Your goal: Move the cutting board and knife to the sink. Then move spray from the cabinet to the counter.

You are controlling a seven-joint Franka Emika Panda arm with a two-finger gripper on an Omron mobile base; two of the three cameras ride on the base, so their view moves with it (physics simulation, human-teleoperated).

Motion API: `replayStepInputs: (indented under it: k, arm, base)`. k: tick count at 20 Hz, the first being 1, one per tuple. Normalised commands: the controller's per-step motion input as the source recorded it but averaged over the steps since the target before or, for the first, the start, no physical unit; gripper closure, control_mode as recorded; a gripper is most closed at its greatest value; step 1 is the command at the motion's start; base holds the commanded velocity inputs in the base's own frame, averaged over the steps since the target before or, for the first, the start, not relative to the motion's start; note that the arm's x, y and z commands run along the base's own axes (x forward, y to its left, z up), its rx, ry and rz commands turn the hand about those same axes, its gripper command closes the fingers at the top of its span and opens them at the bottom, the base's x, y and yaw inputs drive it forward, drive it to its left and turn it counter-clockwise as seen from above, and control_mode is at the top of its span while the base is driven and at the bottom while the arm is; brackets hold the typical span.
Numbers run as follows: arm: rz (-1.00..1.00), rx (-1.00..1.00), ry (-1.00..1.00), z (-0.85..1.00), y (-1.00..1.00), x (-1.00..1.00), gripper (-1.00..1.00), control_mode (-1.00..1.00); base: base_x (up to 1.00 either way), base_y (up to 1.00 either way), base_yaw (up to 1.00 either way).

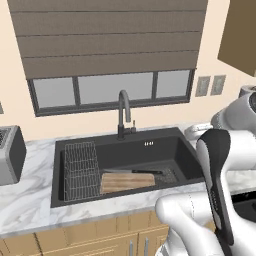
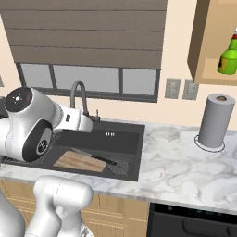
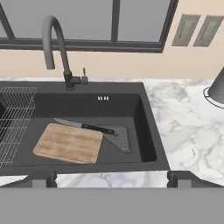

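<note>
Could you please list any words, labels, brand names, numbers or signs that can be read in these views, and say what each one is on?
None can be read.
The spray in the cabinet: its label is too small and cut off to read.
Small pale marks on the back wall of the sink: too blurred to tell.
The wall plates: blank.

We see an evenly bright, flatly rendered kitchen with no glare, soft low-resolution edges throughout, pale light in the window (image 1: 117, 87), faint shading inside the black sink (image 3: 131, 109), and only a thin shadow under the cutting board (image 3: 68, 143).
</note>
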Motion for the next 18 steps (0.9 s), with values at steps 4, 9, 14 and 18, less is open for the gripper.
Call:
replayStepInputs:
  k: [4, 9, 14, 18]
  arm:
    - [0.00, 0.00, 0.00, 0.00, 0.00, 0.00, -1.00, 1.00]
    - [0.00, 0.00, 0.00, 0.00, 0.00, 0.00, -1.00, 1.00]
    - [0.00, 0.00, 0.00, 0.00, 0.00, 0.00, -1.00, 1.00]
    - [0.00, 0.00, 0.00, 0.00, 0.00, 0.00, -1.00, 1.00]
  base:
    - [-0.93, -0.48, -0.12]
    - [-0.78, -0.87, -0.19]
    - [0.40, -0.99, -0.05]
    - [0.72, -0.77, 0.00]
